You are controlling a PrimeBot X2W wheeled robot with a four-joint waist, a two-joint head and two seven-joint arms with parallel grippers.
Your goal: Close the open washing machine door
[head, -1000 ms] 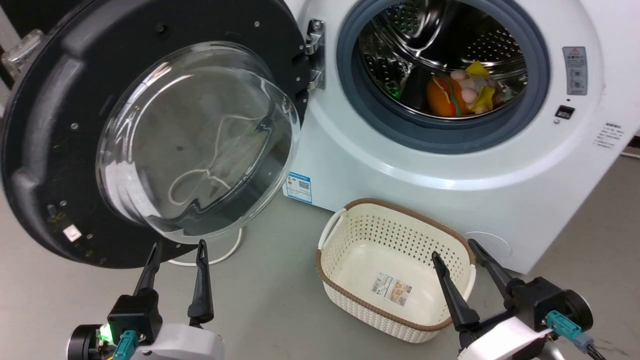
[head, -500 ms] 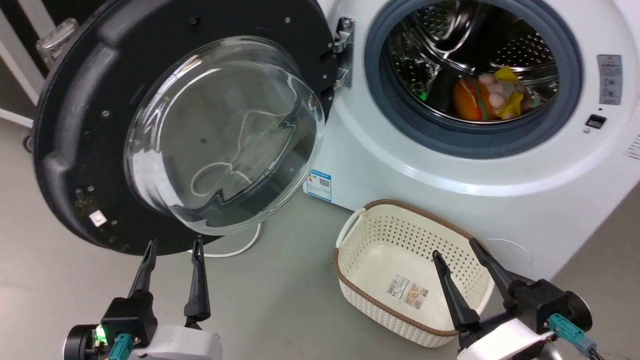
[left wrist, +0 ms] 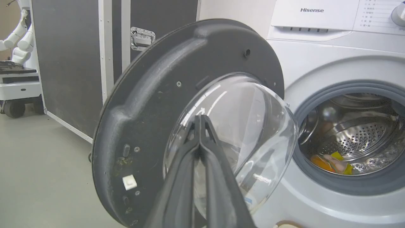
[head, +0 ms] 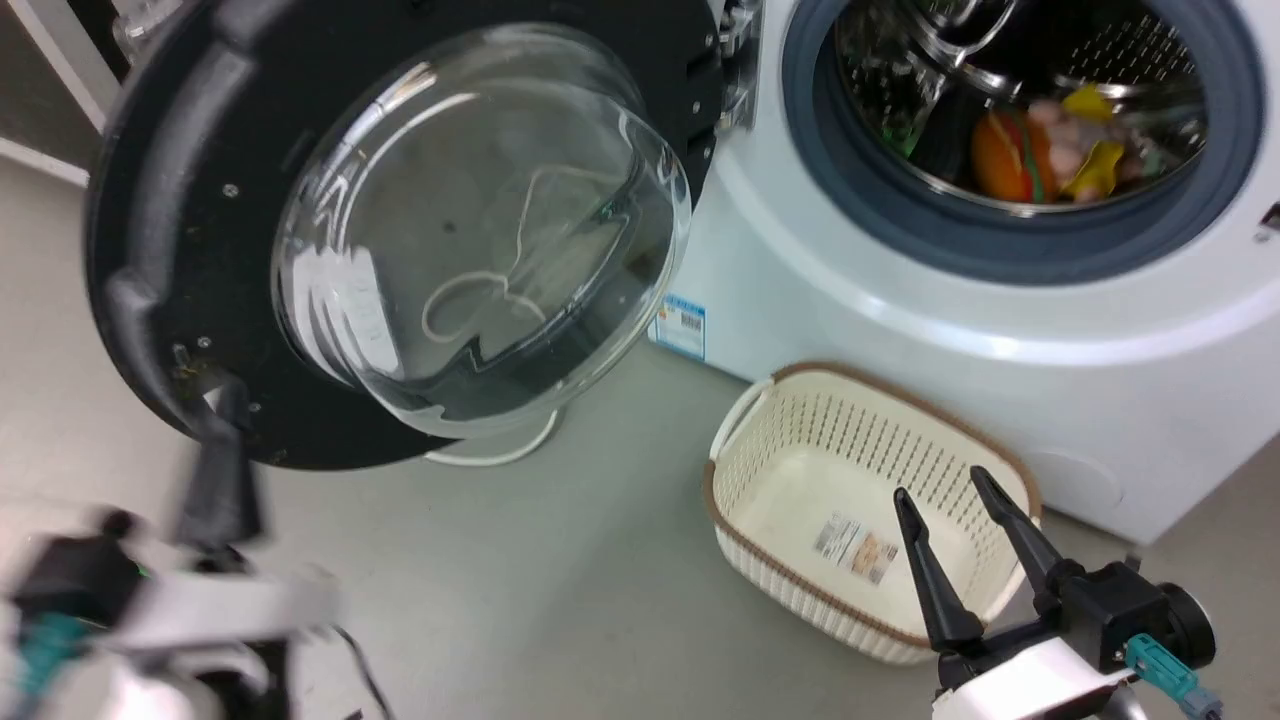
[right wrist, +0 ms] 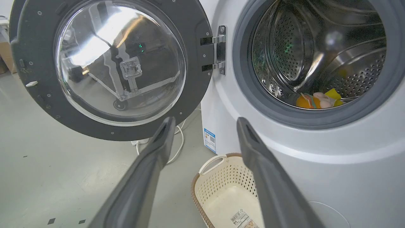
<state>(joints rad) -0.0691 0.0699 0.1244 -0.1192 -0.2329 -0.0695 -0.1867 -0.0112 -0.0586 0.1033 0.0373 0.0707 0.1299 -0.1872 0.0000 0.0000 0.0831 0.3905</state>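
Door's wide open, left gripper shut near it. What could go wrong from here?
1. The left gripper is shut, a narrow tip aimed at the bulging glass of the washing machine door; pushing there, it may skid off the curve.
2. The right gripper, open, hangs by the basket in front of the washing machine; the swinging door might clip it.

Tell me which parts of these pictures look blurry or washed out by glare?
Head view: the left pincer is a blurred smear, while the right pincer is crisp. Right wrist view: bright white glare sits on the glass of the washing machine door. Left wrist view: sharp, with thin reflection streaks on that glass.
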